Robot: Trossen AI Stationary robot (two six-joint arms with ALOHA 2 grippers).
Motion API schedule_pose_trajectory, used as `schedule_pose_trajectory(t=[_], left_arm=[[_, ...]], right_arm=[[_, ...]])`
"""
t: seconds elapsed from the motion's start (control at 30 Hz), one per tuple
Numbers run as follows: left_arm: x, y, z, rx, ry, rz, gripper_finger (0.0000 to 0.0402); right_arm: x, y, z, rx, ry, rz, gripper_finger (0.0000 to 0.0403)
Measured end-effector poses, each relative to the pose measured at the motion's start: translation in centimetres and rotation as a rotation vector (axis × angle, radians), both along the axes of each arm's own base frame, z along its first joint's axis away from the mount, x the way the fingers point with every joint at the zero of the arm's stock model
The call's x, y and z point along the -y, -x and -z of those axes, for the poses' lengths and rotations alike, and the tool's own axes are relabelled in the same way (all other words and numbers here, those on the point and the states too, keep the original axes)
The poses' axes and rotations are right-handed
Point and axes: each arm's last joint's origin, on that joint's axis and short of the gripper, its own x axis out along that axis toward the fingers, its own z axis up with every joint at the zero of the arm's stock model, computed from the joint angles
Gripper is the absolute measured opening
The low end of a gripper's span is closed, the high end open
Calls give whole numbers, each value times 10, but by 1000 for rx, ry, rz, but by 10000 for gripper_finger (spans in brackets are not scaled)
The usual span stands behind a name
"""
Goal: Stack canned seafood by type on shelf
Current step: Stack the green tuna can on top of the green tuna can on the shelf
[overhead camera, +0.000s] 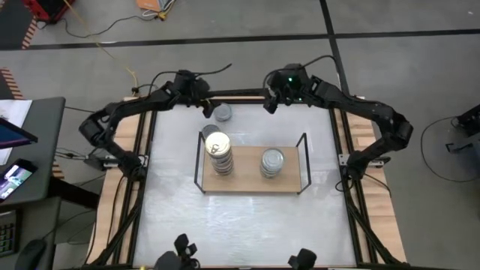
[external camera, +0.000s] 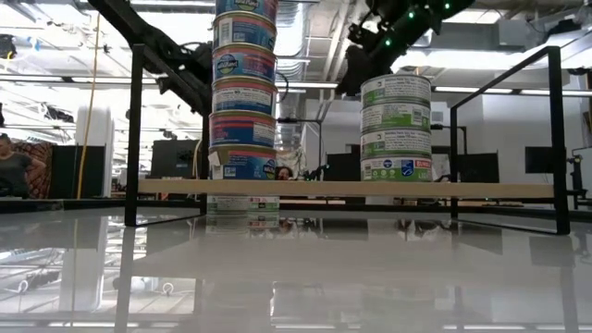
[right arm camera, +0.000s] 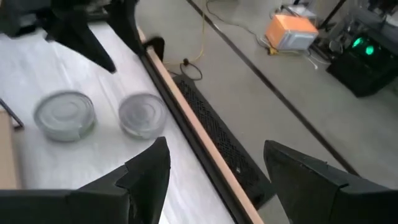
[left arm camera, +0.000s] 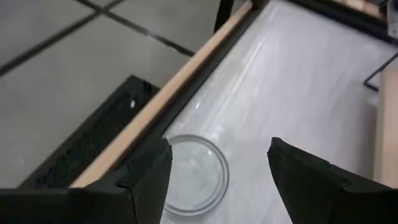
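Observation:
The shelf [overhead camera: 251, 182] carries two stacks of canned seafood: a tall gold-lidded stack [overhead camera: 219, 152] [external camera: 242, 92] at its left and a shorter silver-lidded stack [overhead camera: 272, 162] [external camera: 396, 129] at its right. Two loose silver tins rest flat on the table behind it, one by the far rail [overhead camera: 223, 112] [right arm camera: 142, 114] and one beside the shelf's far left corner [overhead camera: 209, 133] [right arm camera: 64, 115]. My left gripper [overhead camera: 204, 107] [left arm camera: 217, 180] moves open well above the tin by the rail [left arm camera: 196, 174]. My right gripper [overhead camera: 271, 101] [right arm camera: 214, 168] stands open at the far edge with nothing between its fingers.
The shelf's black wire frames [overhead camera: 303, 161] rise at both short ends. A wooden rail [left arm camera: 180, 81] and a black frame run along the table's far edge, with floor beyond. Bare white tabletop [overhead camera: 247, 225] lies in front of the shelf.

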Motion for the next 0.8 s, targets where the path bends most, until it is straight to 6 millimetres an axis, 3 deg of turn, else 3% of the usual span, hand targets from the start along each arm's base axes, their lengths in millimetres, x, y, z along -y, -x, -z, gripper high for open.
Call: schedule_pose_trajectory(t=[0.13, 0.3, 0.47, 0.6, 0.7, 0.8], left_arm=[[-5, -5, 18, -39, 33, 10, 254], [-8, -8, 29, -43, 72, 50, 254], [-8, -10, 32, -24, 109, 92, 254], [-6, -10, 32, -19, 118, 101, 254], [-6, -10, 32, -15, 123, 110, 254], [-6, -10, 32, -20, 118, 105, 254]], right_arm=[[1, 4, 12, -48, -27, 7, 290], [2, 3, 10, -76, 40, -48, 290], [20, 13, 3, 22, 38, -170, 290], [35, 25, 9, 106, -45, -252, 290], [42, 32, 22, 123, -48, -239, 290], [52, 41, 22, 133, -51, -196, 290]])
